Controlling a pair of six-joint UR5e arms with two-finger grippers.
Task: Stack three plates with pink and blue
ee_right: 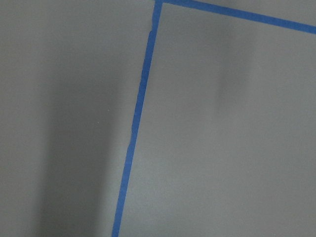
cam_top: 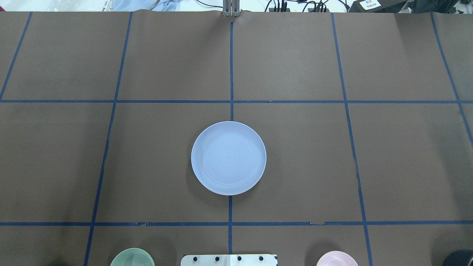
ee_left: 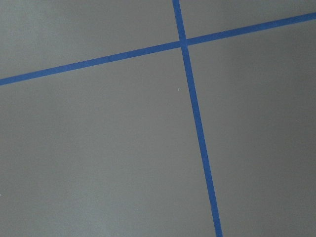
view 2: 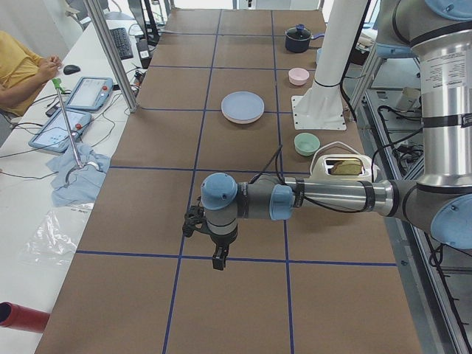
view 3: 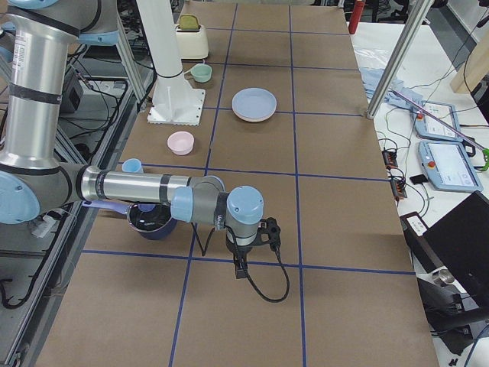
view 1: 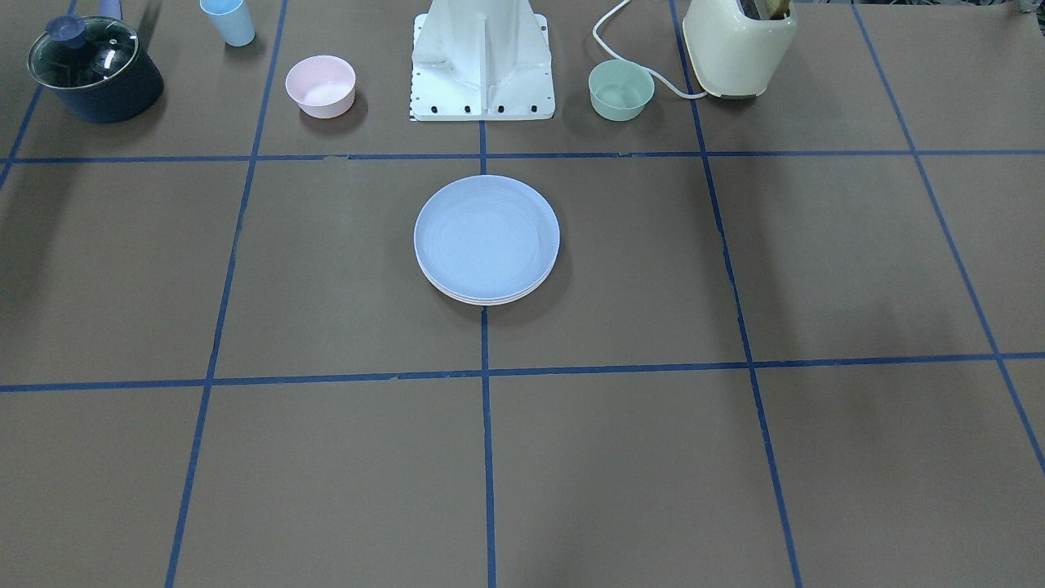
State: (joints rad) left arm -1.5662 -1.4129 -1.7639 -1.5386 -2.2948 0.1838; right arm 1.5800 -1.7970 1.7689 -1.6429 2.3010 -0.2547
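Observation:
The light blue plate [view 1: 486, 237] lies on top of a stack at the table's centre, also in the overhead view [cam_top: 228, 157]. Two paler rims [view 1: 490, 300] show under its near edge; I cannot tell the pink plate from the cream-white one there. My left gripper [view 2: 219, 262] hangs over bare table far from the stack, and it is open. My right gripper [view 3: 240, 271] hangs likewise at the other end, but I cannot tell its state. Both wrist views show only brown table and blue tape.
Along the robot's edge stand a dark pot with a glass lid [view 1: 94, 69], a light blue cup [view 1: 229, 20], a small pink bowl [view 1: 320, 86], the robot base [view 1: 482, 65], a mint-green bowl [view 1: 620, 90] and a cream toaster [view 1: 739, 45].

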